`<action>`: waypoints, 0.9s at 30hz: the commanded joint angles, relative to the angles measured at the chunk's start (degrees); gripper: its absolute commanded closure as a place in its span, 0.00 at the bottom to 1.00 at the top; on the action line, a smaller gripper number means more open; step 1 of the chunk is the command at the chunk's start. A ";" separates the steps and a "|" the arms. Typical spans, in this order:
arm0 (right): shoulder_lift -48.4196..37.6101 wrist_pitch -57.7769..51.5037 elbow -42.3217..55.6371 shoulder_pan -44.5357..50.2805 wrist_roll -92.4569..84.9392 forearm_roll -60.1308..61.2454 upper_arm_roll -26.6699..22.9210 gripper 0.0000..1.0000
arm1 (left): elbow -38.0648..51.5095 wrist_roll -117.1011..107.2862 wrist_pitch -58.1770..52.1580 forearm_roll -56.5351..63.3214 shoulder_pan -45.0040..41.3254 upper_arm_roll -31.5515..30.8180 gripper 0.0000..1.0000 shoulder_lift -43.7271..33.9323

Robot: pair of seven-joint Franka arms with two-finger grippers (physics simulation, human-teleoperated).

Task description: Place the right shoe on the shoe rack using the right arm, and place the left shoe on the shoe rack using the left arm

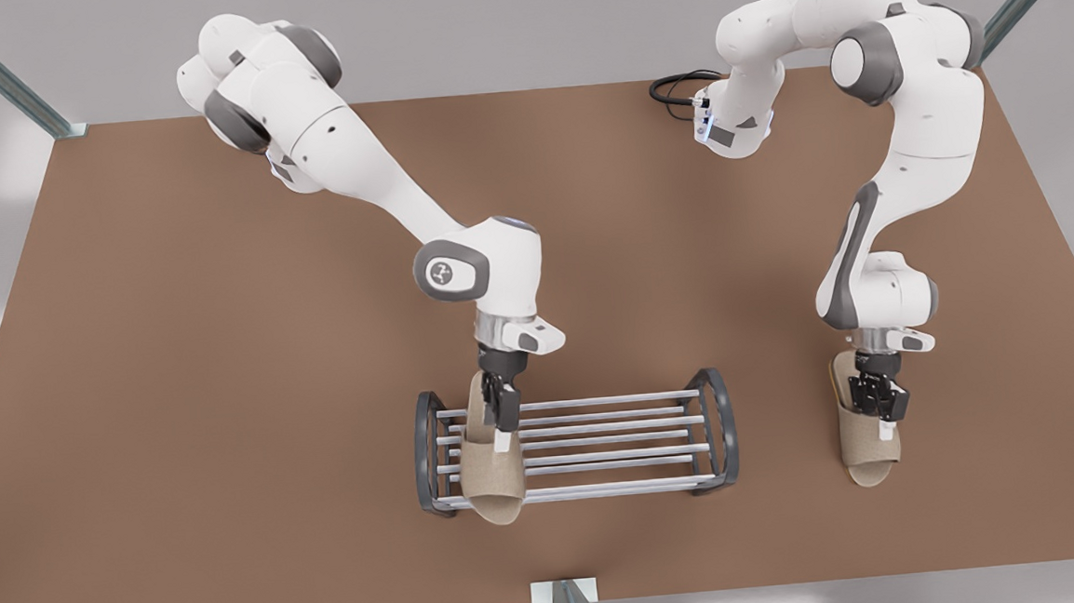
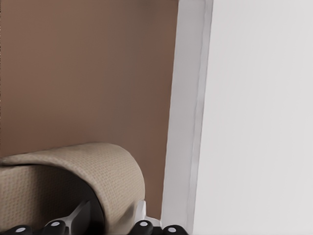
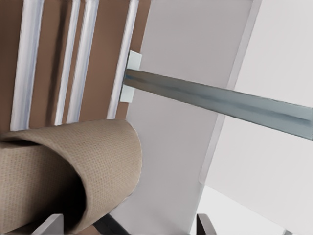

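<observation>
The near bars of the shoe rack (image 1: 592, 443) are partly covered by one of the two tan slippers. That right shoe (image 1: 492, 477) lies across the rack's end on the front view's left, its long axis crossing the bars and its toe jutting past the front rail. The right gripper (image 1: 504, 427) is open around its strap. The left shoe (image 1: 867, 435) sits on the brown table (image 1: 177, 361), well clear of the rack's other end and parallel to the first, with the left gripper (image 1: 882, 411) closed on its strap (image 2: 98, 171).

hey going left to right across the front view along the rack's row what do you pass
Shoe rack's end frame → right shoe, with the right gripper open around its strap → far end frame → left shoe, gripped by the left gripper.
</observation>
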 commanded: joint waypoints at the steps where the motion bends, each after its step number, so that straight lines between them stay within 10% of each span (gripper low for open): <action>1: 0.55 0.65 1.78 0.16 -18.02 1.17 -0.09 0.00 | 0.02 -0.49 0.00 0.01 0.04 0.00 0.41 0.03; 8: -20.97 -13.59 -9.46 -2.47 -12.67 30.95 0.35 0.00 | 0.20 -3.39 2.28 -0.69 -0.05 -0.27 0.44 -1.64; 11: -30.56 -16.23 -20.45 -12.14 24.51 50.38 -0.35 0.00 | 0.38 -9.36 2.55 -1.49 0.04 -0.27 0.79 -3.05; 13: -31.35 -17.37 -22.30 -13.73 36.04 65.06 -4.93 0.00 | 0.73 -10.16 2.72 -1.05 0.04 -0.18 0.79 -3.13; 19: -33.45 -17.89 -23.18 -15.13 37.63 65.07 -4.93 0.00 | 0.73 -22.20 29.87 -1.31 0.13 -6.59 0.79 -20.44; 24: -32.15 -30.02 -19.92 -19.87 21.10 71.22 -16.53 0.00 | 9.34 -22.90 42.18 -1.92 -4.09 -22.06 0.79 -31.69; 27: -28.19 -32.05 -18.07 -31.83 17.23 70.69 -8.62 0.00 | 9.34 -22.90 44.55 1.93 -16.04 -22.06 0.79 -32.93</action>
